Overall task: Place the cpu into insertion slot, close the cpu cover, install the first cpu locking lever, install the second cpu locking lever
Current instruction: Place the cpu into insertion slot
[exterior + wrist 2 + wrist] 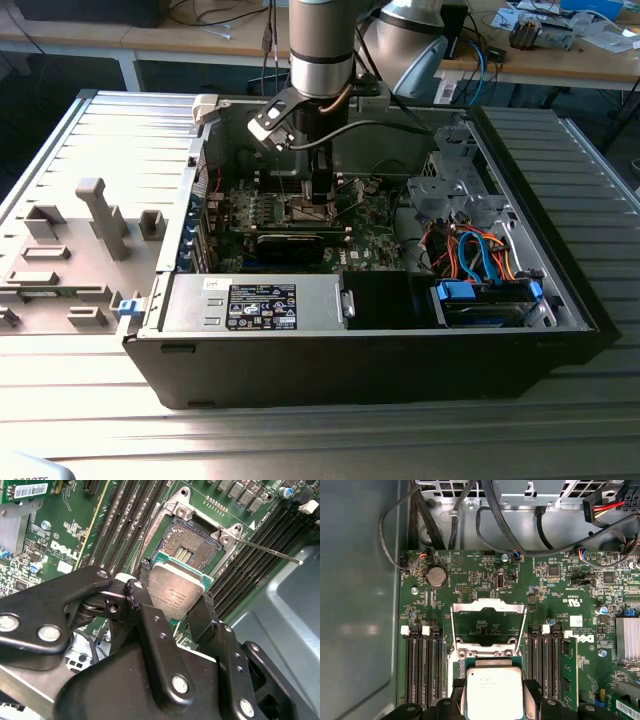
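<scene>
Tower case [380, 365] lies open on its side, green motherboard [470, 575] inside. My pincer [175, 594] is down over the board, with the cpu cover [489, 606] flipped up at one end of the bare insertion slot [192, 542]. Fingers [206, 615] are clamped on two opposite edges of the cpu [176, 591], metal face showing. It's hanging just above the slot's near edge, not seated.

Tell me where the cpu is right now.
In the second wrist view the cpu is clamped in the gripper, at the edge of the open insertion slot, between the memory slots.
</scene>
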